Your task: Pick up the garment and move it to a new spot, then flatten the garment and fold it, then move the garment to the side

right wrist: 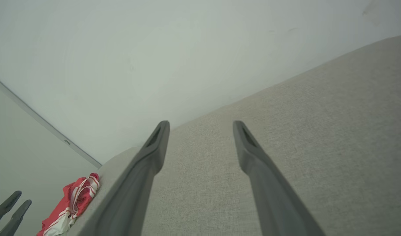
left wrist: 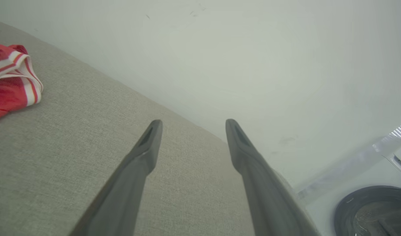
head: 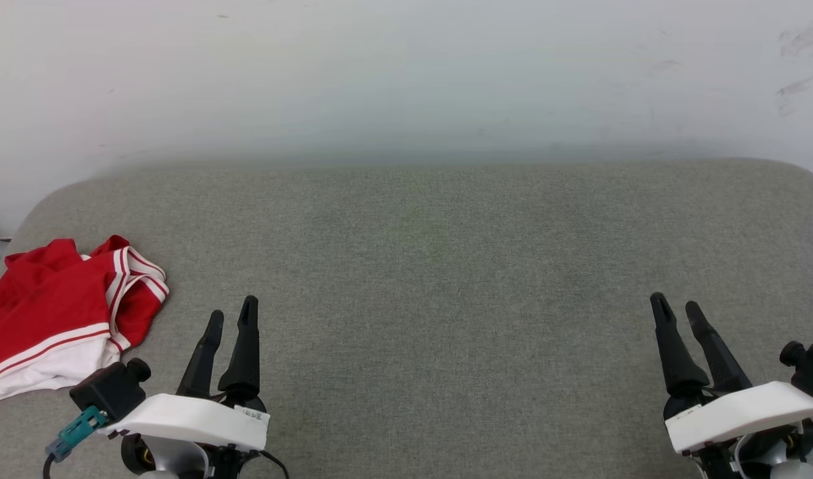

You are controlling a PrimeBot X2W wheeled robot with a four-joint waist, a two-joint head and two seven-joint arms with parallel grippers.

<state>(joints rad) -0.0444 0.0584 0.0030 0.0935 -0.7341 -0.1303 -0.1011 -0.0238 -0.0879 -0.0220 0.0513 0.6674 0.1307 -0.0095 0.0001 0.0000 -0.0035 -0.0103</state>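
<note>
The grey woven surface [head: 446, 266] runs wide in front of a pale wall. The garment [head: 47, 313] lies crumpled at about nine o'clock in the head view, against the surface's left edge, with red cloth bunched up and a white band and striped trim folded over on themselves. It looks light, limp and not slippery (a thin knit, by the look), so it should drape and drag from any single pinch. The doubled striped edge at its three o'clock side seems the firmest hold. The left claw [head: 232, 309] hovers near, the garment at its ten o'clock, fingers spread and empty. The right claw [head: 676, 303], well apart at four o'clock, is likewise spread and empty.
</note>
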